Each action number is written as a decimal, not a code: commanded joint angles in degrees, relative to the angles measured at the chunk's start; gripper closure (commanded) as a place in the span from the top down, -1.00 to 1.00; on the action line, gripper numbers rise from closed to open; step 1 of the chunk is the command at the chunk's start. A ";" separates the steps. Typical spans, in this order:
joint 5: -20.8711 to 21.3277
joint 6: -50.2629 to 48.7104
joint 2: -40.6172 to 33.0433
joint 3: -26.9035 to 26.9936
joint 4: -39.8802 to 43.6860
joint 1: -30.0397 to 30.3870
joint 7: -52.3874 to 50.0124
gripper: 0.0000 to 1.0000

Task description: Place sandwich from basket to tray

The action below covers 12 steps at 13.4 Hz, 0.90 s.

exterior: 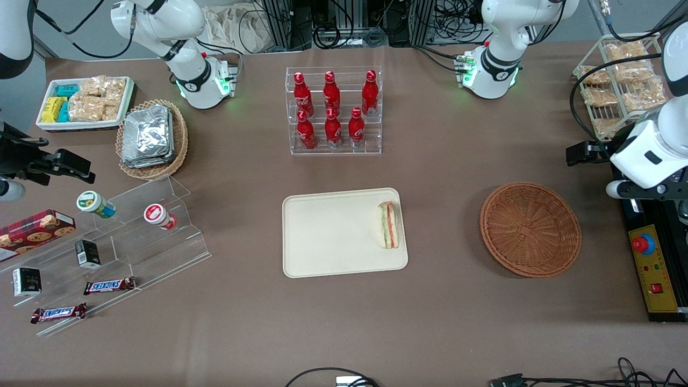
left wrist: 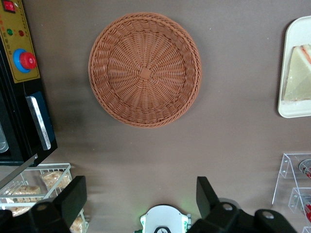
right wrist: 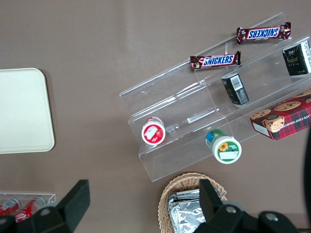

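Observation:
The sandwich (exterior: 388, 224) lies on the cream tray (exterior: 333, 236), at the tray's edge nearest the working arm's end. It also shows in the left wrist view (left wrist: 297, 75) on the tray (left wrist: 290, 109). The reddish-brown woven basket (exterior: 529, 229) sits empty on the table and shows whole in the left wrist view (left wrist: 145, 69). My left gripper (exterior: 579, 154) hangs above the table toward the working arm's end, farther from the front camera than the basket. It is open and holds nothing (left wrist: 140, 196). The tray's bare end shows in the right wrist view (right wrist: 22, 111).
A wire rack of bagged snacks (exterior: 618, 80) and a control box with a red button (exterior: 653, 269) stand beside the gripper. A clear rack of red bottles (exterior: 333, 110) stands farther from the camera than the tray. A foil-packet basket (exterior: 152, 137), white bin (exterior: 86, 102) and stepped shelf (exterior: 123, 242) lie toward the parked arm's end.

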 commanded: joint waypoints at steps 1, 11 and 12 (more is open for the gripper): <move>-0.80 6.23 -7.96 -0.30 -10.14 1.26 0.35 1.00; -4.05 8.80 -9.48 -2.59 -12.02 6.71 0.44 1.00; -4.14 8.89 -9.39 -2.59 -11.93 6.71 0.44 1.00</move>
